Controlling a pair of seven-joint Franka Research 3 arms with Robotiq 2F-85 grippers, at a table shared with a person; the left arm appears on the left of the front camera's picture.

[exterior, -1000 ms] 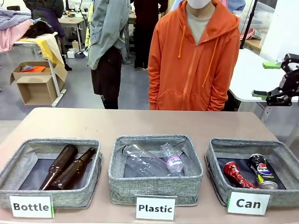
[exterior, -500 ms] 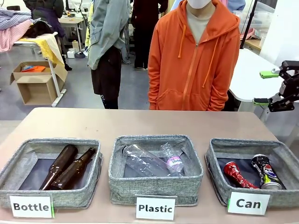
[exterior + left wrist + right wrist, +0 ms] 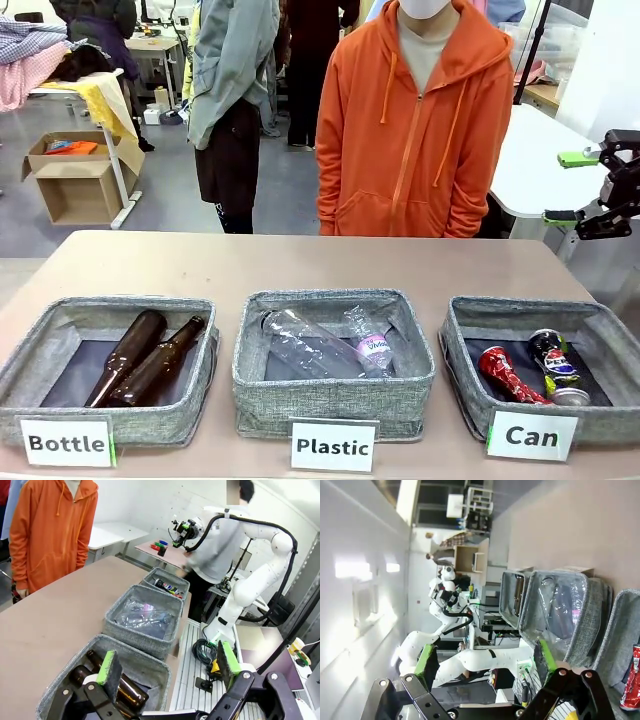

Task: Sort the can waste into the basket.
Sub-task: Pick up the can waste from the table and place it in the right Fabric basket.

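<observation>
Table (image 3: 300, 262): tan top, three grey fabric bins in a row along the near edge, each with a white sign in front.

Left bin (image 3: 105, 368), signed "Bottle": two brown glass bottles (image 3: 140, 358) lying side by side, necks pointing opposite ways.

Middle bin (image 3: 333, 362), signed "Plastic": clear plastic bottles (image 3: 325, 345) lying flat, crumpled.

Basket (image 3: 540, 368), signed "Can", at the right end of the row: holds both cans on its dark bottom. Red can (image 3: 503, 374), crushed, lies toward the left of the basket, slanting. Black-blue can (image 3: 552, 358), with a Pepsi logo, sits just to its right; whether the two touch is hard to tell from the front view. A silver end shows at the basket's near right.

Right gripper (image 3: 578, 187): raised in the air beyond the table's right side, well above and apart from the basket, green pads spread wide with nothing between them. In its own wrist view the fingers (image 3: 428, 661) stand apart, mostly left of the row of bins, the red can at the picture's lower right edge.

Left gripper (image 3: 167, 664): fingers wide apart, empty, above the near corner of the left bin, brown glass bottles showing below.

Person (image 3: 415, 120): orange hooded top, standing at the far side of the table.
</observation>
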